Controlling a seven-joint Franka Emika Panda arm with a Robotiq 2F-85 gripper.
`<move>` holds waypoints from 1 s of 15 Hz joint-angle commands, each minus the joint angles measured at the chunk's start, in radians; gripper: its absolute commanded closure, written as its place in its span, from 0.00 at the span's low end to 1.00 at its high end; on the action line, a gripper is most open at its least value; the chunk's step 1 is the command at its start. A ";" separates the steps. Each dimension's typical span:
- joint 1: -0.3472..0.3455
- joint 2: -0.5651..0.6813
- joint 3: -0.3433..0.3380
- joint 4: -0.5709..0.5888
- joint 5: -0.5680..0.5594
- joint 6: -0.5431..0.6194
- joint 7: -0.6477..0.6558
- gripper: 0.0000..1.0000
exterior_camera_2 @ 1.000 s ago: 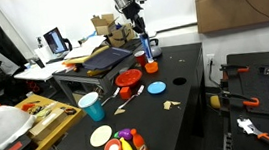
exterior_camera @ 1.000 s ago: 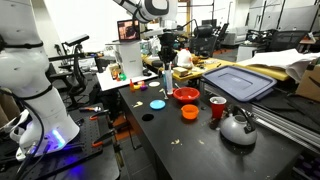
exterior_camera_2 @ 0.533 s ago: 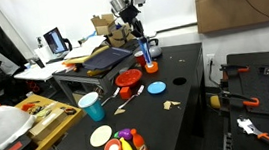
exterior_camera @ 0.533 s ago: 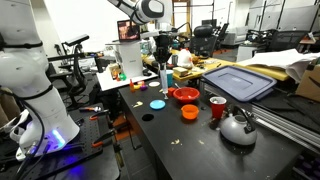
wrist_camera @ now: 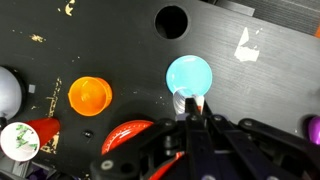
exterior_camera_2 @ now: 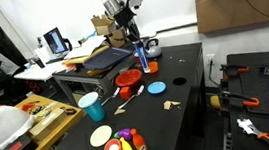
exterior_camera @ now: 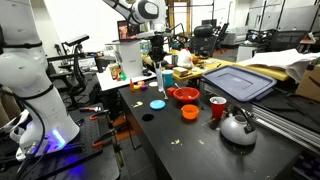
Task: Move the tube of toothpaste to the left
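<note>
White arm (exterior_camera: 128, 8) reaches down; gripper (exterior_camera: 164, 64) clasps tube of toothpaste (exterior_camera: 165, 79).

We find no text, label, brand or number that we can read; the greenish marks on the small white round object (wrist_camera: 18, 139) are too blurred.

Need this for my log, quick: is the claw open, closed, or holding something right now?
Claw: closed on the tube of toothpaste, gripped at its top end.
</note>
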State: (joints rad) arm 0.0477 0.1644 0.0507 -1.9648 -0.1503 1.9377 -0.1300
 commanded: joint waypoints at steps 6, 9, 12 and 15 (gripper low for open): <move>0.057 -0.028 0.045 -0.035 0.026 0.009 0.099 0.99; 0.070 -0.025 0.058 -0.039 0.049 0.009 0.132 0.99; 0.083 -0.017 0.067 -0.034 0.071 0.010 0.164 0.99; 0.096 -0.004 0.074 -0.029 0.085 0.020 0.210 0.99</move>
State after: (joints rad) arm 0.1318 0.1686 0.1186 -1.9822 -0.0875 1.9386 0.0284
